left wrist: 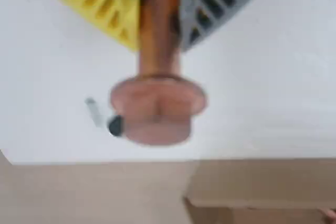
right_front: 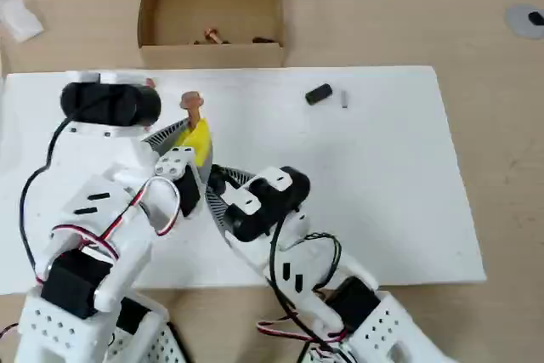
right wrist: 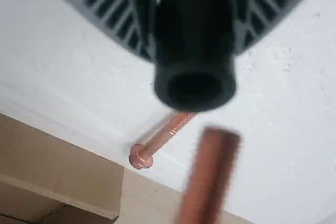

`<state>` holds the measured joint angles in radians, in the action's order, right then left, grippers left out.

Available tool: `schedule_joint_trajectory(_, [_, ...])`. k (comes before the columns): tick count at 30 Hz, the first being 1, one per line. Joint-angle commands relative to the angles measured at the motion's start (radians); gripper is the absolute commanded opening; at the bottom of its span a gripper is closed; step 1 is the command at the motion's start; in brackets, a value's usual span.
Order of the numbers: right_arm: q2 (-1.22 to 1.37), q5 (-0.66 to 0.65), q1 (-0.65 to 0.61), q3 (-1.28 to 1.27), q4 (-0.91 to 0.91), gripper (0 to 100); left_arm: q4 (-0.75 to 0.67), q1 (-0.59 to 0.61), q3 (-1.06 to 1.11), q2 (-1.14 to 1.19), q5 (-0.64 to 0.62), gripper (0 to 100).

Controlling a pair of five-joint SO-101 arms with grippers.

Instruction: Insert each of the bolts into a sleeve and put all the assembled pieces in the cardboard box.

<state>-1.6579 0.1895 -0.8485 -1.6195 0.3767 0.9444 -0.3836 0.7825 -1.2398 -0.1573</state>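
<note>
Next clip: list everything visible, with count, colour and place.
cardboard box: 1, brown, beyond the mat; copper pieces inside.
mat: 1, white, on wooden table.
loose sleeve: 1, black, on mat.
grey piece: 1, beside loose sleeve.
loose bolt: 1, copper, mat's far edge.
white object: 1, table's far corner.
grey disc: 1, opposite far corner.
held bolt: 1, copper, above mat.
held sleeve: 1, black, above mat.
left end effector: 1, yellow-grey, shut on held bolt.
right end effector: 1, grey, shut on held sleeve.
</note>
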Motion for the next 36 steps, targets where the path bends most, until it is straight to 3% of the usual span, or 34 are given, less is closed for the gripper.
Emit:
schedule_joint_trajectory(1, [-0.013,0.012,-0.01,0.082,-0.023,0.9,-0.003,-0.052,0.006,-0.013,0.002,0])
schedule_joint_trajectory(18, [-0.012,0.012,-0.01,0.082,-0.02,0.9,-0.006,-0.051,0.012,-0.013,0.048,0])
schedule_joint_trajectory(26, [-0.012,0.012,-0.01,0.082,-0.02,0.9,-0.038,0.043,0.069,-0.015,0.06,0])
schedule_joint_trajectory(36, [-0.012,0.012,-0.01,0.084,-0.02,0.9,-0.086,0.041,0.114,-0.015,0.055,0])
